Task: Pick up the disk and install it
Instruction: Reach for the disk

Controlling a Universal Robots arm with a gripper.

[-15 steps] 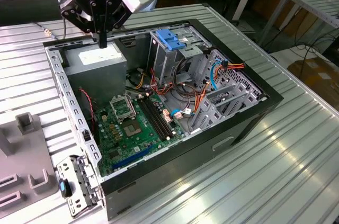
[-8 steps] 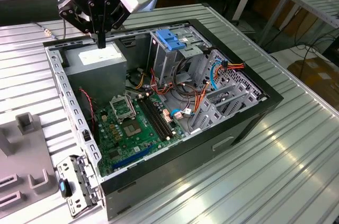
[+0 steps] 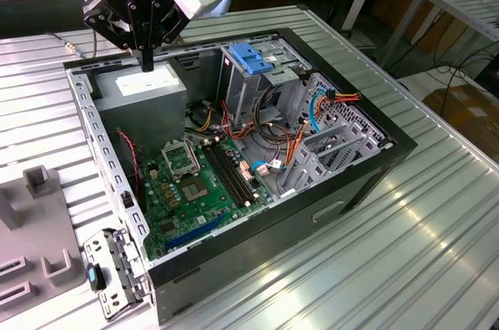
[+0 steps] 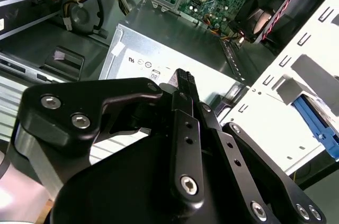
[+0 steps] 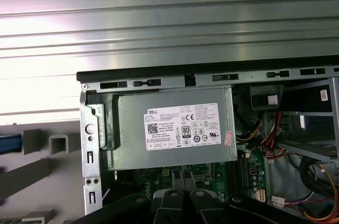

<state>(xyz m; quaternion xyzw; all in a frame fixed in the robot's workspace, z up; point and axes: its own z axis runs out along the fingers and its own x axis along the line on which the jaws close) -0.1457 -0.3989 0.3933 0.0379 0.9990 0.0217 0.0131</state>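
Disk count: one disk [image 5: 9, 143] [image 4: 315, 126]; only a strip of its bright blue edge is visible in both wrist views.
Disk place: outside the computer case [image 3: 234, 275], beyond the case's perforated side rail [image 3: 101, 143] [image 5: 89, 150], among the blocks of the grey fixture [image 3: 39, 236] [image 5: 58, 142].
Disk long axis: the visible blue edge runs roughly square to the side rail. The rest of the body is cut off, so I cannot tell which face is up or which end points where.
Hand count: one hand [image 3: 146, 63] [image 4: 183, 78].
Hand state: fingers pressed together, nothing between them.
Hand place: inside the case outline, pointing down just over the labelled top of the power supply [image 3: 144, 92] [image 5: 175, 128], near the corner by the side rail. I cannot tell whether it touches. It is well apart from the disk.
Case: one, lying open on its side, holding one motherboard [image 3: 191, 189] beside the power supply.
Drive cage: one [image 3: 257, 88], on the exterior view's right of the power supply, topped by one light-blue latch [image 3: 251, 57].
Cables: loose orange, red and blue leads [image 3: 296, 135] lie between the cage and the motherboard.
Surface: one ribbed metal surface [image 3: 405, 252] carrying both the case and the fixture.
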